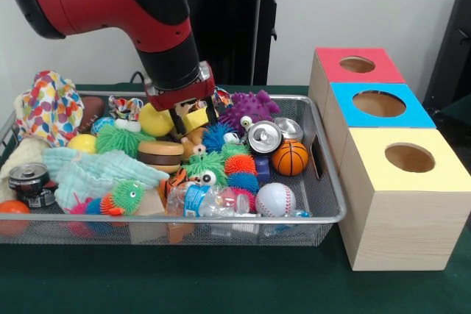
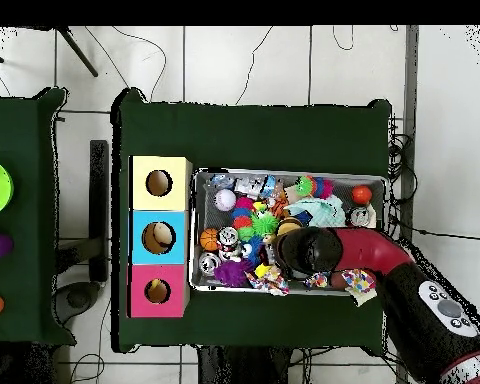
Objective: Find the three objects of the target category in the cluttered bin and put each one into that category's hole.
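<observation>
The gripper is down in the wire bin, its jaws closed around a yellow block. Just beside it in the bin lie a toy burger, a blue spiky ball, a silver can and a small basketball. Outside the bin stands a wooden box with three holes.

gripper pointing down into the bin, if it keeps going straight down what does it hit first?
Most likely the yellow block directly beneath the gripper; the two may already touch, depth is unclear.
</observation>
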